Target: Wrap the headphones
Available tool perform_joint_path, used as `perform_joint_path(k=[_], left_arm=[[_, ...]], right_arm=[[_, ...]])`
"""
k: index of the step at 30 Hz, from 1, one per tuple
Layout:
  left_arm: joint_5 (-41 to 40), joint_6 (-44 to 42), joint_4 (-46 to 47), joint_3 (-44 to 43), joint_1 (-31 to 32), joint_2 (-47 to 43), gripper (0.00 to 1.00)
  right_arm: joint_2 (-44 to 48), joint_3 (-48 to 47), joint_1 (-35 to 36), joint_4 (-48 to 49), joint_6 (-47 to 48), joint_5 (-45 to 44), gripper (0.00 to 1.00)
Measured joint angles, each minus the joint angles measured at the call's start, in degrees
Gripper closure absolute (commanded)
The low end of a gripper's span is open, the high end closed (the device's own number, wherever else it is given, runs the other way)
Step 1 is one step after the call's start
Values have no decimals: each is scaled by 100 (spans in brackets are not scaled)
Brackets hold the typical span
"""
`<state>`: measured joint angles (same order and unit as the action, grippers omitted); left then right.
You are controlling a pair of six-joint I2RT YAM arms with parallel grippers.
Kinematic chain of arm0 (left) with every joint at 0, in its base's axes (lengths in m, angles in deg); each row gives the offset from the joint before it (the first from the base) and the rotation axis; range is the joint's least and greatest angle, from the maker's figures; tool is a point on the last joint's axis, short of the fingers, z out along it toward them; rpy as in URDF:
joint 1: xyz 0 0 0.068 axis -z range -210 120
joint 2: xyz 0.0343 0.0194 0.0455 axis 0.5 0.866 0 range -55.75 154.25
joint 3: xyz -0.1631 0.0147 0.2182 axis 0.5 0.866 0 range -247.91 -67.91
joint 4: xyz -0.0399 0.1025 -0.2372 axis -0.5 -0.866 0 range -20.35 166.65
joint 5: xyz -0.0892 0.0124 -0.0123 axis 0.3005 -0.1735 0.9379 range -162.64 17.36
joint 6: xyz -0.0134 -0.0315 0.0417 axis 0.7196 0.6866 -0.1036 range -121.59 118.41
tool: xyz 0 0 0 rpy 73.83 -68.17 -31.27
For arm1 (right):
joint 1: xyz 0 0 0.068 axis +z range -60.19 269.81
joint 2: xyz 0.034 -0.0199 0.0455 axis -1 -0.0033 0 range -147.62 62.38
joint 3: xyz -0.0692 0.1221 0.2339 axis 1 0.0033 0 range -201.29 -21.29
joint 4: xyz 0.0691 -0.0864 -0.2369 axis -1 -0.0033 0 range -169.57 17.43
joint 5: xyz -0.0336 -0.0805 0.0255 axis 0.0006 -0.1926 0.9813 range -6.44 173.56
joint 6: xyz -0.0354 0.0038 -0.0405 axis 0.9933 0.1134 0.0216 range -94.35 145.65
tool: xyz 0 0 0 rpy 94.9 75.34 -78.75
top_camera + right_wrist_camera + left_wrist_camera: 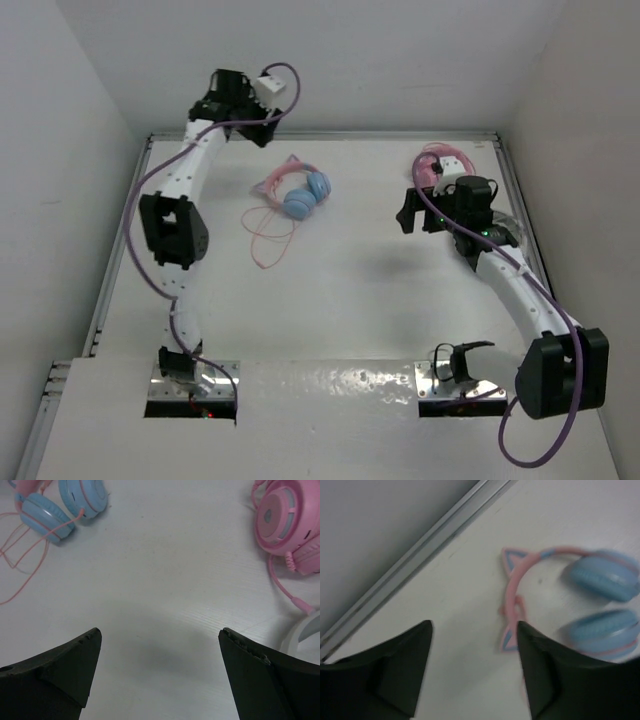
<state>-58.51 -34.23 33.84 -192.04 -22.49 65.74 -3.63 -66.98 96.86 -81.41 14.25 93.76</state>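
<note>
The headphones [300, 192] lie on the white table, left of centre towards the back, with light blue ear cups, a pink cat-ear headband and a thin pink cable [265, 235] looped loosely in front of them. My left gripper [208, 105] is raised near the back left corner, open and empty. In the left wrist view [474, 630] the headphones [600, 600] lie to its right, with the headband by the right finger. My right gripper [407, 212] hovers right of centre, open and empty [160, 645]. The headphones [60, 505] and cable [20, 555] show far to its upper left.
All-pink headphones [440, 165] lie at the back right, also in the right wrist view [287, 520]. White-grey headphones [305, 635] lie beside the right gripper, partly hidden by the arm from above. A raised rail [420, 550] borders the table's back edge.
</note>
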Motion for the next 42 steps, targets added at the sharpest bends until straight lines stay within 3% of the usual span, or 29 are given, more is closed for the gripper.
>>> perform_joint_path(k=[2, 3, 8, 13, 16, 20, 22, 23, 25, 32, 37, 42], left_arm=[[107, 258, -79, -986, 251, 879, 24], [190, 411, -17, -1051, 345, 1080, 23], [22, 1088, 728, 153, 514, 1285, 24], [-367, 1351, 1145, -258, 444, 2009, 29], [-391, 1320, 1353, 153, 437, 1971, 31], [-616, 1333, 1646, 780, 483, 1904, 53], [-850, 1340, 1521, 407, 533, 2094, 68], [-894, 1344, 1519, 295, 549, 2175, 86], [-931, 1335, 1598, 254, 570, 2221, 99], [-588, 1543, 2179, 1478, 564, 1506, 100], [-323, 1703, 2155, 1641, 570, 894, 100], [-105, 1665, 1902, 1641, 608, 28, 100]], right_arm=[[-170, -20, 142, -2, 63, -9, 1], [-254, -39, 227, -9, 103, -11, 2], [-544, -262, 789, -116, 323, -116, 1], [-608, -363, 1200, -192, 387, -125, 1], [-610, -363, 1233, -219, 348, -151, 1], [-645, -367, 1233, -201, 254, -238, 1], [-730, -455, 1233, -245, 219, -251, 2], [-789, -522, 1235, -245, 208, -254, 1], [-876, -656, 1252, -240, 188, -258, 1], [-909, -748, 1270, -175, 66, -249, 2], [-1198, -898, 1333, -79, -76, -243, 4], [-2503, -2312, 1860, -286, -57, -651, 1]])
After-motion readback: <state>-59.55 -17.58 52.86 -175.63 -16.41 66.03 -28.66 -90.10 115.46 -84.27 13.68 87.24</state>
